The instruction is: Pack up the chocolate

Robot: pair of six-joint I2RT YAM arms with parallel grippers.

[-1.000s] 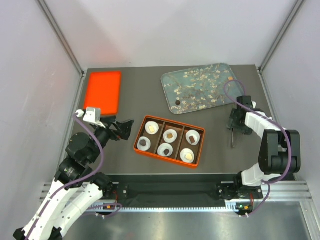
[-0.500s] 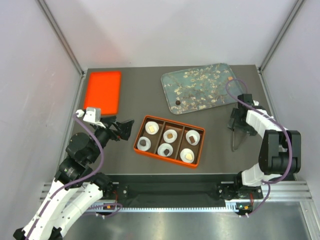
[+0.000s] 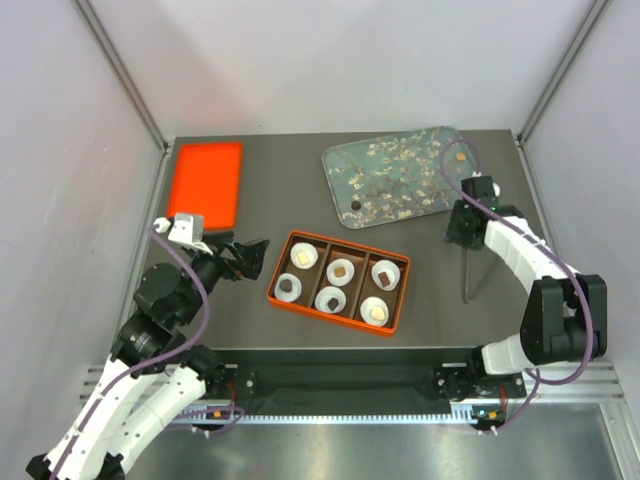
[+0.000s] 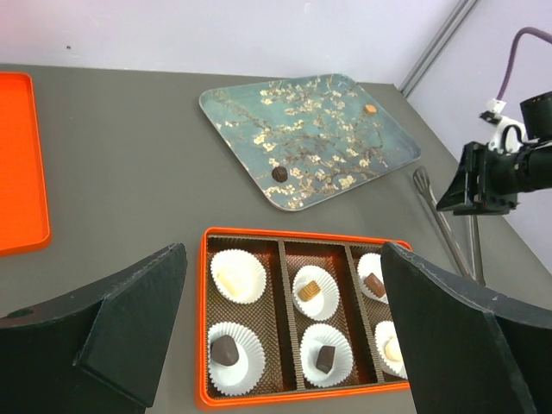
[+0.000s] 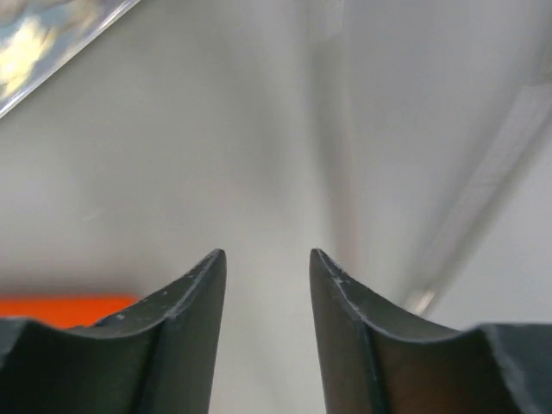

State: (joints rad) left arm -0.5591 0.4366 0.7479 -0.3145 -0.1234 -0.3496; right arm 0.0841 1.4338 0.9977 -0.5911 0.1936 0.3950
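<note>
Grey bench (image 3: 260,190): six chocolates (image 4: 311,291) sit in paper cups (image 4: 251,268) inside the orange box (image 4: 204,328). A dark piece (image 4: 279,173) and a tan piece (image 4: 370,109) await packing on the blossom tray (image 4: 345,129). Left end effector (image 3: 252,256) gapes empty; right end effector (image 5: 266,256), narrowly parted, holds nothing.

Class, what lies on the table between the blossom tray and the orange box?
Nothing: only bare table separates tray and box, as the top view shows.

Left gripper (image 3: 252,257), at 9 o'clock, gapes wide; right gripper (image 5: 267,269), at 3 o'clock, stands narrowly parted.
</note>
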